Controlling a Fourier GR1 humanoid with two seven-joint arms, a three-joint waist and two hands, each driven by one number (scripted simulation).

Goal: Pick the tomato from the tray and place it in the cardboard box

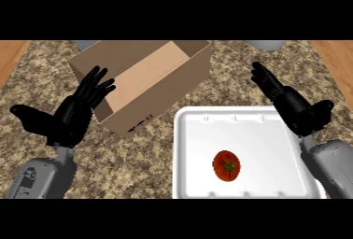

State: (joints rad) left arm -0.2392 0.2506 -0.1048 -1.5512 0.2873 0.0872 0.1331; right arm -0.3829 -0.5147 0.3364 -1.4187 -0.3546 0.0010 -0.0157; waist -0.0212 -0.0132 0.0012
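Holding both hands open and empty, we are seeing the tomato lying in the tray, long axis running away from us, below and left of our nearer right hand, while our left hand is hovering beside the cardboard box.

Two grey forearms, black hands.
Left hand and right hand matt black; left forearm bears small dark marks, perhaps screws.
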